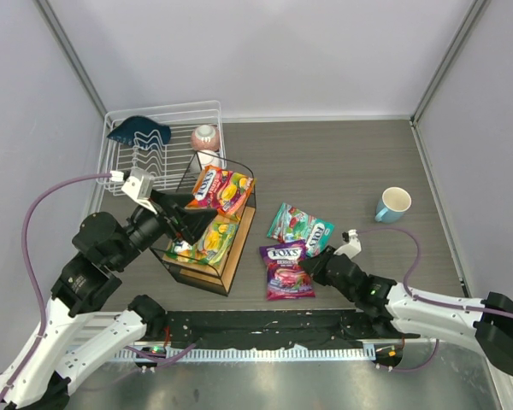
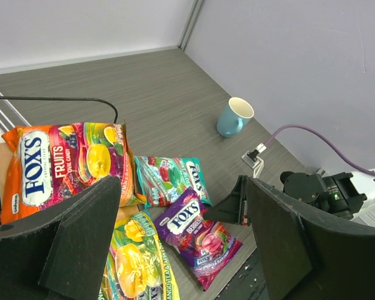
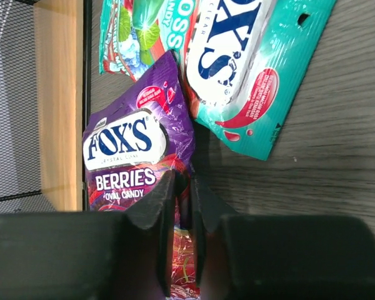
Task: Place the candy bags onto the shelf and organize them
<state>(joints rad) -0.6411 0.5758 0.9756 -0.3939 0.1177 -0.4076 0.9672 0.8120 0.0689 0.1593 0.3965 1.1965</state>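
Purple bag (image 3: 125, 156), glossy crinkled plastic, lies flat on the grey grained table (image 1: 350, 162). We find the right gripper (image 3: 181, 187) pinched on its edge. Teal bag (image 1: 301, 226) overlaps it at one o'clock. The wire-and-wood shelf (image 1: 235, 260), at nine o'clock, carries the orange-red bag (image 1: 220, 190) and yellow-green bag (image 1: 207, 242). Left gripper (image 2: 181, 184) gapes, empty.

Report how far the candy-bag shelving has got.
Done: the orange-red bag lies on the shelf's upper level, and the yellow-green bag on its lower board. In hand: the right gripper is pinched on the purple bag's edge, with the bag flat on the table. Left: shelve the purple bag, then the teal bag lying beside it.
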